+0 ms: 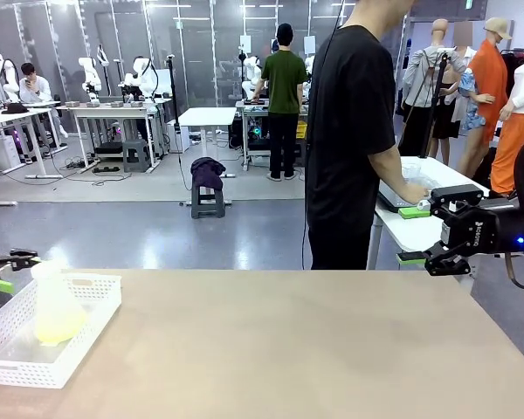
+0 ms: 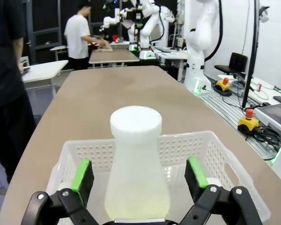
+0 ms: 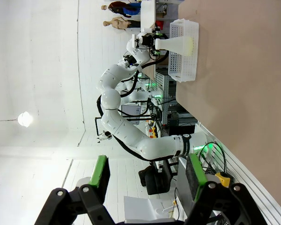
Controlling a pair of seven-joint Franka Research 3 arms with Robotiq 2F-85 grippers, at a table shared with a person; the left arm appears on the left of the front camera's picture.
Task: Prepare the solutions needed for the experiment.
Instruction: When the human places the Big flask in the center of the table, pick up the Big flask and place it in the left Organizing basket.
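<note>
A frosted white conical flask (image 2: 136, 154) stands upright in a white perforated basket (image 2: 178, 140) at the table's left end. A shallow pale yellow solution (image 2: 136, 206) lies in its bottom, also seen as a yellowish layer (image 1: 57, 330) from the front. My left gripper (image 2: 139, 174) is open, with its green pads (image 2: 82, 176) on both sides of the flask's lower body and gaps showing. From the front, the left gripper (image 1: 9, 272) sits at the basket's far left edge. My right gripper (image 1: 419, 236) hovers open above the table's far right corner, holding nothing.
A person in black (image 1: 349, 131) stands beyond the far edge with a hand (image 1: 410, 190) on a white side table. The brown table (image 1: 288, 349) stretches bare between basket and right arm. The right wrist view shows the basket (image 3: 185, 47) far off.
</note>
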